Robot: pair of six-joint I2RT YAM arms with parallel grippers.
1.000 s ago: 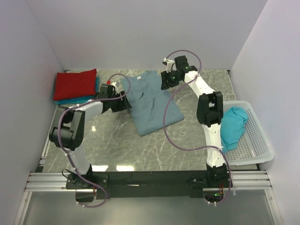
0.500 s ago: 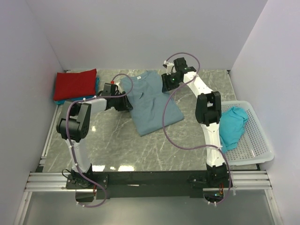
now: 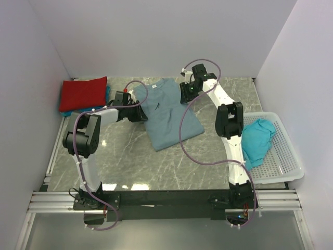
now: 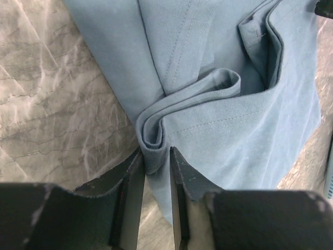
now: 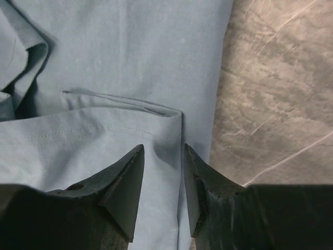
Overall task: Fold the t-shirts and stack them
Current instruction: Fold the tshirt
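Note:
A slate-blue t-shirt (image 3: 167,112) lies partly folded in the middle of the table, its white neck label at the far end. My left gripper (image 3: 138,113) is at the shirt's left edge. In the left wrist view the left gripper (image 4: 155,157) is part open astride a rolled fold of that shirt (image 4: 218,120). My right gripper (image 3: 186,92) hovers at the shirt's far right edge. Seen from the right wrist, the right gripper (image 5: 162,151) is open, its fingers astride a folded-in hem of the shirt (image 5: 130,52). A folded red t-shirt (image 3: 83,94) lies on a teal t-shirt (image 3: 107,94) at the back left.
A white perforated basket (image 3: 283,161) stands at the right edge with a crumpled teal t-shirt (image 3: 257,140) in it. Grey walls close in the back and both sides. Purple cables loop over both arms above the marble table (image 3: 130,161).
My left gripper slid right onto the shirt's left edge and narrowed around the fold. The right gripper's jaws narrowed a little; that arm barely moved.

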